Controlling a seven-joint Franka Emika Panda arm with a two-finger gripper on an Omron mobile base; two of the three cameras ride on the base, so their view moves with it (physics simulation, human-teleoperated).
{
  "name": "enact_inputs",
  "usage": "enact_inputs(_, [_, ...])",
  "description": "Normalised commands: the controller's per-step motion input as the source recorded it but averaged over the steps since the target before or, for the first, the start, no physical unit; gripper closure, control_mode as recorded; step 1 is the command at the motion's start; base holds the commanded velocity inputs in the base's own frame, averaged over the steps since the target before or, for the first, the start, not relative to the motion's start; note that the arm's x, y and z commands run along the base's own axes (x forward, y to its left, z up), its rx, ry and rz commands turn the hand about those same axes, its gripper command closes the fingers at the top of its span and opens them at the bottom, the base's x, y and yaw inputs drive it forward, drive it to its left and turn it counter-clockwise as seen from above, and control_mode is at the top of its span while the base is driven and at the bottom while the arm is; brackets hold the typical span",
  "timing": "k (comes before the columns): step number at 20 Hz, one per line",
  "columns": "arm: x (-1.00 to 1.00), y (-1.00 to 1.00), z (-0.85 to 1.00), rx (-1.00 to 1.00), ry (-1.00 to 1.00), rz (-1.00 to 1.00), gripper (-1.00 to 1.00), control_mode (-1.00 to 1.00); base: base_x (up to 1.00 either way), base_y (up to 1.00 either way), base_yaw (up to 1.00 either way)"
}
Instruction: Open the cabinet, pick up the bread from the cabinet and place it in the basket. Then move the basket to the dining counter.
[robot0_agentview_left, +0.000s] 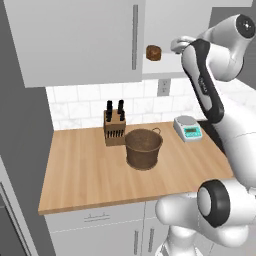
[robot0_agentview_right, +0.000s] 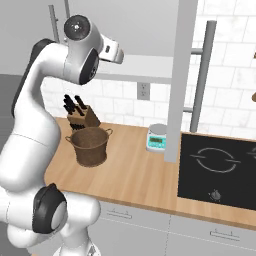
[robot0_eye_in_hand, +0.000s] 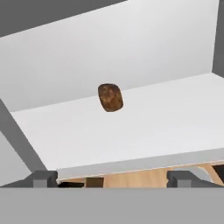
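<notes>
The cabinet hangs over the worktop with its right door swung open. On its white shelf lies the bread, a small dark-brown loaf set well back from the shelf's front edge. My gripper is at shelf height just right of the loaf, open and holding nothing, its fingertips in front of the shelf edge. The gripper points at the loaf. Below, the round brown basket stands upright on the wood worktop. The dining counter is out of view.
A knife block stands just behind the basket, and a small kitchen scale sits to its right. A black hob lies further right. The open door's long bar handle hangs above the hob.
</notes>
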Motion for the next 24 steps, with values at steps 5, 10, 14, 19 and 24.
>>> enact_inputs(5, [0.60, 0.00, -0.02, 0.00, 0.05, 0.03, -1.00, -1.00, 0.00, 0.00, 0.00])
enact_inputs(10, [0.51, -0.01, -0.15, 0.00, 0.00, 0.11, -1.00, -1.00, 0.00, 0.00, 0.00])
enact_inputs(14, [0.57, -0.01, -0.23, 0.00, 0.01, 0.09, -1.00, -1.00, 0.00, 0.00, 0.00])
enact_inputs(19, [0.66, 0.00, -0.09, 0.00, 0.06, 0.00, -1.00, -1.00, 0.00, 0.00, 0.00])
enact_inputs(24, [0.46, 0.00, -0.01, 0.00, 0.02, 0.01, -1.00, -1.00, 0.00, 0.00, 0.00])
